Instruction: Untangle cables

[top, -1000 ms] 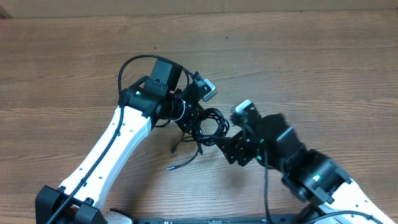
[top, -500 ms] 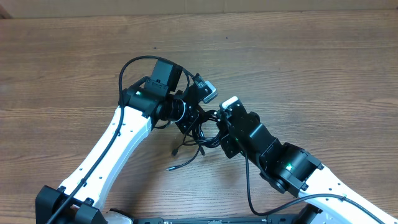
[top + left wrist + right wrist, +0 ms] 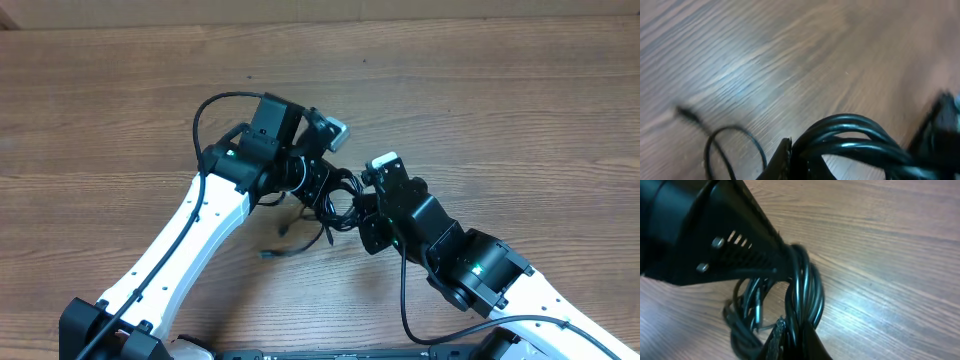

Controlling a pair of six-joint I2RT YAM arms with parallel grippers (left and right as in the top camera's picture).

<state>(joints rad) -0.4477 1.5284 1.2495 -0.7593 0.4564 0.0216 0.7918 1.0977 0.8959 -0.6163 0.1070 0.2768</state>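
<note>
Swinging in from the right of the tangled bundle of thin black cables (image 3: 337, 195), the right pincer (image 3: 360, 203) has gone from wide to clamped on the bundle's right-hand loops; the right wrist view shows strands pinched between its fingers. On the bundle's left side, the left pincer (image 3: 316, 185) stays closed on the same knot and has shifted slightly upward, dragging the trailing tails with it. With both sides gripped, the bundle looks ready to be drawn apart. Counted: two pincers, one bundle held up above the middle of the brown wooden worktop (image 3: 520, 110), and two loose plug ends (image 3: 266, 255) trailing below-left of the bundle. How many separate cords the bundle holds cannot be told.
</note>
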